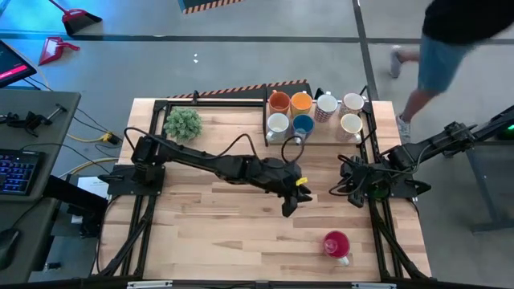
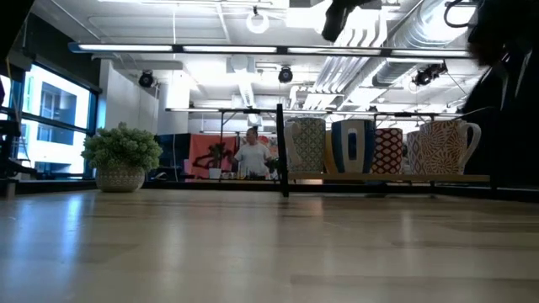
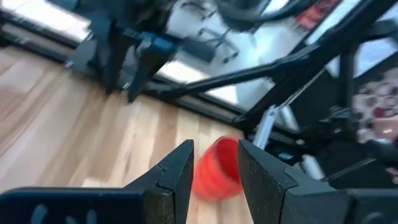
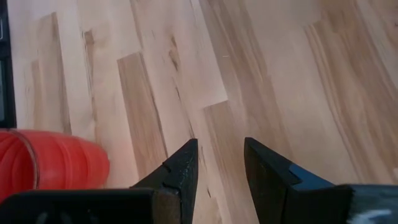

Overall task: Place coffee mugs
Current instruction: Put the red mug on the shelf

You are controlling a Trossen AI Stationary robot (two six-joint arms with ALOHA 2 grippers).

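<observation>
A red mug (image 1: 336,243) sits alone on the wooden table near its front edge, right of centre. My left gripper (image 1: 288,209) hovers open left of and beyond it, and the mug (image 3: 214,169) shows past the gap between its fingers (image 3: 214,146). Several other mugs stand on a low black rack at the far edge: two orange (image 1: 279,102), one blue (image 1: 303,124), one patterned (image 1: 325,107) and white ones (image 1: 351,124). My right gripper (image 1: 353,190) waits open at the right side, with the red mug (image 4: 53,165) beside it.
A small green potted plant (image 1: 183,123) stands at the far left of the table. Black frame rails (image 1: 373,152) run along the table's sides. A person (image 1: 450,48) walks past beyond the far right corner. Bare wood lies between the rack and the red mug.
</observation>
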